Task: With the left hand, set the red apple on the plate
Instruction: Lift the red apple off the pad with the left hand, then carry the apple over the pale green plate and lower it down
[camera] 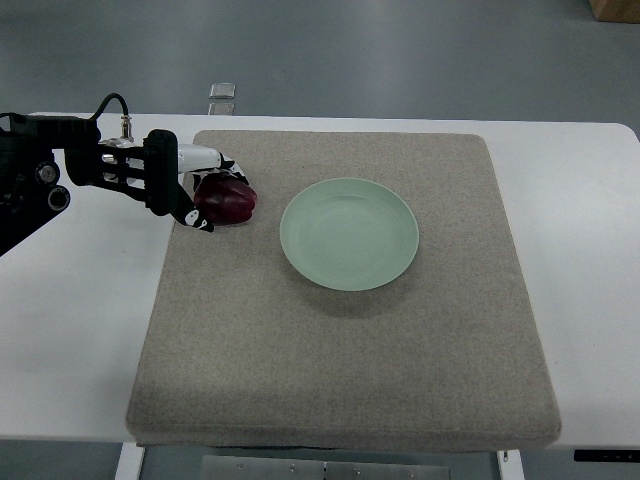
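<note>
1. Red and dark, the apple (226, 201) sat on the mat (345, 330), near its far left corner.
2. It lay to the left of the plate (349, 233), close by but with a strip of bare mat between them.
3. The left hand (196, 188) was at the apple's left side, its arm (60, 175) coming in from the picture's left edge over the counter (75, 340).
4. The hand's fingers (198, 222) curled round the apple: white ones lay along its far side, and a black-tipped one reached along its near left side.
5. The hand looked closed on the apple, though the apple's underside and any gap beneath it could not be made out, so I could not tell whether it was lifted or resting.
6. The plate was pale green, round and shallow, lying flat near the middle of the mat with nothing on it.
7. The mat was a grey-beige felt-like square that covered most of the white counter.
8. A small clear object (222, 97) stood on the floor beyond the counter's far edge; what it was could not be told.
9. A brown box corner (615, 9) showed at the top right of the picture.
</note>
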